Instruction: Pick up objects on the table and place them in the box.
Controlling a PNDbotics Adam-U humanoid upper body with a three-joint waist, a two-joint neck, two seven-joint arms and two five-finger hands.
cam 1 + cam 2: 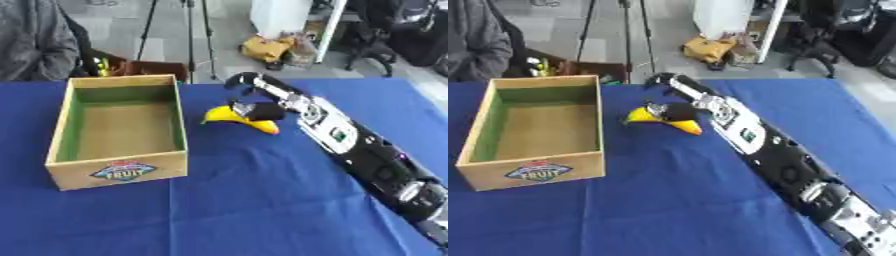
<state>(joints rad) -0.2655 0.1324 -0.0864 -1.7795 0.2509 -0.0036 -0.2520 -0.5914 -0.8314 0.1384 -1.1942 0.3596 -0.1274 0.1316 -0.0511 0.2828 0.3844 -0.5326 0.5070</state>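
Left eye view: banana (229, 118) is lying on blue-covered bench (262, 210), just right of the wooden box (118, 167), w/ its far end near the box's right wall. Right hand (255, 110) is hovering above the banana, open & not touching it. Right arm is stretching in from lower right corner. Box is standing open, showing a green inner wall & a fruit label on its front.
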